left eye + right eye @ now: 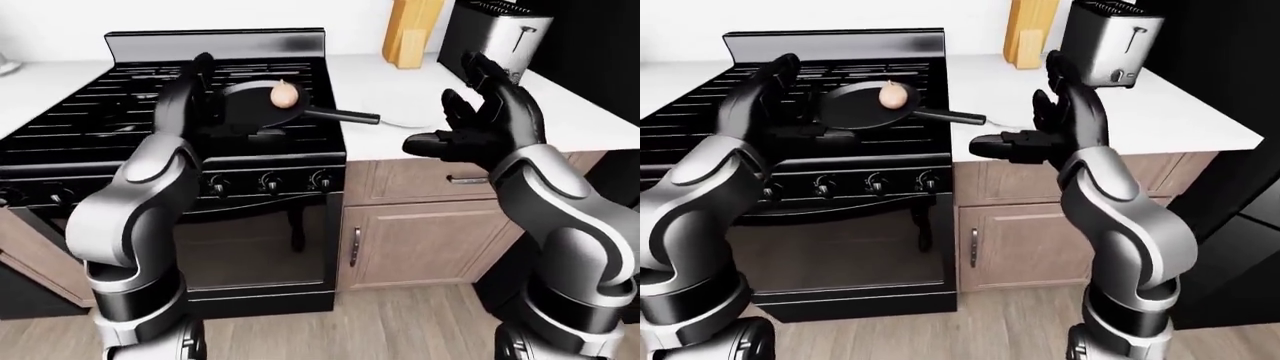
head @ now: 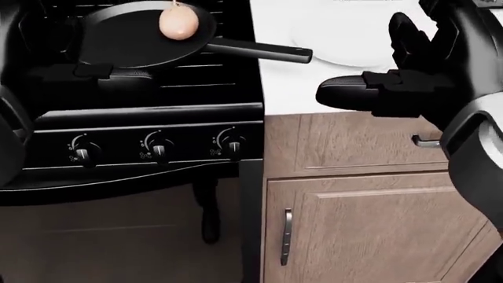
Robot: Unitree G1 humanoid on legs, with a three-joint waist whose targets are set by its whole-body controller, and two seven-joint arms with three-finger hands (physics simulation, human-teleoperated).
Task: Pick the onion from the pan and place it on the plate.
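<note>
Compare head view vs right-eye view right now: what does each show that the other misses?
Only the head view: the plate, a white disc on the counter beside the pan handle, partly behind the right hand.

Only the right-eye view: the toaster and the wooden block at the top of the counter, the stove's back panel, more of both arms, and the left hand raised open over the burners left of the pan.

Both: the onion lying in the black pan, the stove knobs, the cabinet doors, and the right hand open, holding nothing.
</note>
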